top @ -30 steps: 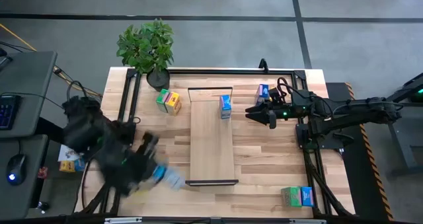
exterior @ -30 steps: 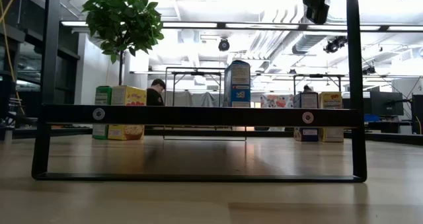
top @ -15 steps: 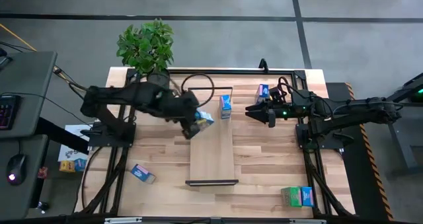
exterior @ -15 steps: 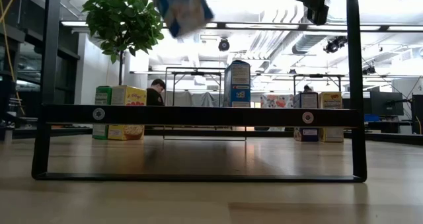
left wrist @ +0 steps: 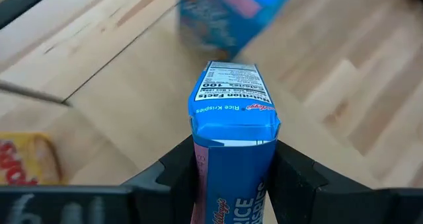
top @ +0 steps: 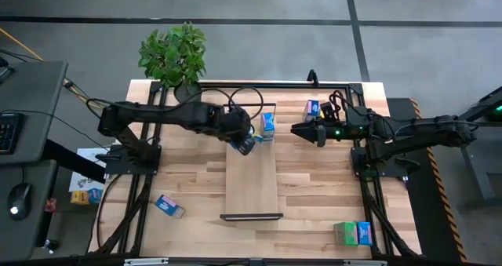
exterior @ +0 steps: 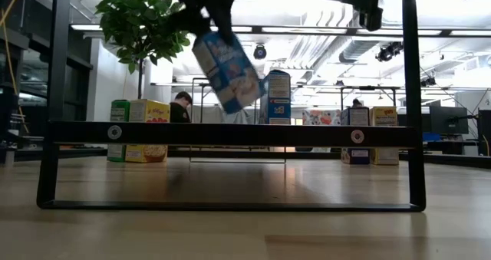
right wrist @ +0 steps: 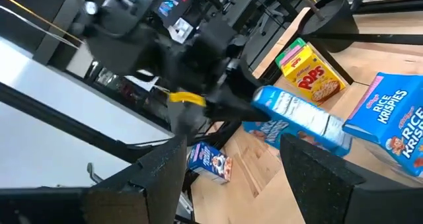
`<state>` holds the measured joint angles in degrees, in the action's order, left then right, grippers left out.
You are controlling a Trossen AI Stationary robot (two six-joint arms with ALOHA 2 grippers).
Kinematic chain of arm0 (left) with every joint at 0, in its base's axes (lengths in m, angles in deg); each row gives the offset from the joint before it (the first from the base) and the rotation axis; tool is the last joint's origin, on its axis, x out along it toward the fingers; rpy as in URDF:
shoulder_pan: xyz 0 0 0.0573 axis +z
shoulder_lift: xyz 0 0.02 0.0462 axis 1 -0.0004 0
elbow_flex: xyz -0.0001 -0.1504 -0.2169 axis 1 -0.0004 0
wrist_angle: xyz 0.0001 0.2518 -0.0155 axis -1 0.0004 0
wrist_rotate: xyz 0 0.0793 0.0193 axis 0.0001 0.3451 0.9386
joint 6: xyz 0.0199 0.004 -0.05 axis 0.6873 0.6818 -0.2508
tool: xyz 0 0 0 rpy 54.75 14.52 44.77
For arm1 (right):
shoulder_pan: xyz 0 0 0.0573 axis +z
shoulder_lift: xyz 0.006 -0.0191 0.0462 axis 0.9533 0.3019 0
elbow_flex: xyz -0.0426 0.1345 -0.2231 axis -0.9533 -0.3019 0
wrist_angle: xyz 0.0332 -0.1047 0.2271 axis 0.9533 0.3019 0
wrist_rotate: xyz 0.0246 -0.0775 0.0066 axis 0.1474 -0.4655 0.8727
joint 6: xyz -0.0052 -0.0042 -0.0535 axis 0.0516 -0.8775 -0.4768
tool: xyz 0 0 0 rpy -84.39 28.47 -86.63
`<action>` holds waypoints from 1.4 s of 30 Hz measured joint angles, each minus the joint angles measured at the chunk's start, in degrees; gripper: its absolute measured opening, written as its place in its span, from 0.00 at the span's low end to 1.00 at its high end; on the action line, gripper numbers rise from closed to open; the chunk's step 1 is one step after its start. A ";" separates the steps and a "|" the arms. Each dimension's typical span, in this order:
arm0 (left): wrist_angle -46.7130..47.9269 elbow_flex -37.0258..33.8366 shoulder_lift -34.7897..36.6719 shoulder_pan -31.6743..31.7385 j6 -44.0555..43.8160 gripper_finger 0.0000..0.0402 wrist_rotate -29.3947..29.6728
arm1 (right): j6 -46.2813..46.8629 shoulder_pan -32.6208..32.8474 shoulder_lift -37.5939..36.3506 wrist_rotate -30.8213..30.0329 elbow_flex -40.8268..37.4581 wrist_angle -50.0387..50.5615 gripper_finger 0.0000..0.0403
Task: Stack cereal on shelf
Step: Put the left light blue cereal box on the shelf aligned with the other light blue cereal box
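Note:
The shelf (top: 251,180) is a narrow light-wood board lying down the middle of the table; its black bracket (exterior: 230,133) fills the low view. A blue cereal box (top: 267,125) stands upright on its far end. My left gripper (top: 241,136) hovers over that far end, shut on a second blue Rice Krispies box (exterior: 230,70), just left of the standing one. My right gripper (top: 296,130) is open and empty, level, to the right of the standing box. My left gripper pinches the blue box between its two fingers (left wrist: 177,178), on two opposite sides (left wrist: 201,168), at the box's upper end (left wrist: 234,105). The gripper comes from above. The box hangs below it, tilted, clear of the shelf.
A yellow box and a green box (right wrist: 310,75) stand by the potted plant (top: 174,56) at the far left. A blue box (top: 169,206) lies near the front left, another (top: 312,109) stands at the far right, and a green and blue pair (top: 351,233) at the front right.
My left gripper has carried the blue box from the table's near left up and over to the shelf's far end, then down beside the standing box. The box is now lower and tilted. My right gripper has kept still.

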<state>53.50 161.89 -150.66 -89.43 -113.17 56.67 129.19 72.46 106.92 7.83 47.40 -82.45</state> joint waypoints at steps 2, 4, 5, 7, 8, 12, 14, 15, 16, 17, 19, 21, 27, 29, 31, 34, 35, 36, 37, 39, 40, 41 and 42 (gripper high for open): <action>0.04 -1.25 0.02 0.45 -1.77 0.36 1.29 | 1.75 0.01 -0.01 -0.92 0.00 -0.14 0.59; 0.26 -2.32 0.04 0.73 -4.39 0.36 2.79 | 3.50 0.00 0.01 -1.24 0.00 -0.13 0.59; 0.46 -2.57 0.04 0.86 -5.99 0.36 3.39 | 3.89 0.00 -0.01 -1.25 0.00 -0.13 0.59; 0.11 -2.63 0.04 1.03 -8.42 0.36 4.80 | 4.65 0.02 -0.02 -1.23 0.00 -0.15 0.59; 0.10 -2.63 0.04 1.05 -9.41 0.36 5.68 | 5.06 0.02 -0.02 -1.18 0.00 -0.23 0.59; 0.11 -2.67 0.04 1.03 -12.18 0.36 8.82 | 5.29 0.02 -0.01 -1.16 0.00 -0.42 0.59; 0.15 -2.69 0.04 1.03 -12.56 0.36 9.32 | 5.29 0.02 -0.02 -1.14 0.00 -0.54 0.59; 0.24 -2.70 0.04 1.03 -12.66 0.36 9.32 | 5.06 0.02 -0.01 -1.09 0.00 -0.73 0.59; 0.25 -2.70 0.04 1.03 -12.71 0.36 9.28 | 4.86 0.02 -0.02 -1.07 0.00 -0.93 0.59; 0.22 -2.70 0.03 1.03 -12.96 0.36 9.24 | 4.82 0.02 -0.02 -1.04 0.00 -0.99 0.59; 0.20 -2.70 -0.62 1.03 -14.11 0.36 9.18 | 4.81 0.02 -0.01 -1.03 0.00 -0.94 0.59; 0.80 -2.83 -0.97 1.03 -14.68 0.36 8.72 | 4.79 0.02 0.00 -1.00 0.00 -1.01 0.59; 1.00 -2.85 -1.75 1.03 -15.01 0.37 8.38 | 4.76 0.02 -0.01 -1.00 0.00 -1.29 0.59; 0.41 -2.74 -1.73 1.03 -15.08 0.40 9.21 | 4.65 0.02 -0.02 -1.00 0.00 -1.46 0.59; 0.83 -2.74 -1.73 1.03 -14.62 0.42 9.96 | 4.63 0.02 0.00 -1.11 0.00 -1.58 0.59; 0.64 -2.74 -1.73 1.03 -14.20 0.47 10.39 | 4.64 0.02 0.00 -1.38 0.00 -1.58 0.59; 0.57 -2.74 -1.91 1.03 -14.20 0.48 10.39 | 4.64 0.02 -0.02 -1.38 0.00 -1.58 0.59; 0.43 -2.74 -2.15 1.03 -14.20 0.49 10.38 | 4.63 0.02 -0.01 -1.38 0.00 -1.59 0.59; 0.46 -2.74 -2.32 1.03 -14.20 0.51 10.36 | 4.63 0.02 -0.02 -1.38 0.00 -1.58 0.59; 0.29 -2.74 -2.39 1.03 -14.20 0.53 10.37 | 4.81 0.02 -0.01 -1.40 0.00 -1.58 0.59; -0.27 -2.72 -2.55 1.03 -14.20 0.54 10.39 | 4.82 0.02 0.00 -1.40 0.00 -1.58 0.59; -0.75 -2.72 -2.75 1.03 -14.20 0.55 10.37 | 4.82 0.02 0.00 -1.40 0.00 -1.64 0.59; -0.91 -2.72 -2.94 1.03 -14.18 0.55 10.35 | 4.82 0.02 -0.01 -1.40 0.00 -1.70 0.59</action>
<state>52.58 159.18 -153.60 -88.40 -127.34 67.01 134.02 72.48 106.91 6.43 47.40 -84.15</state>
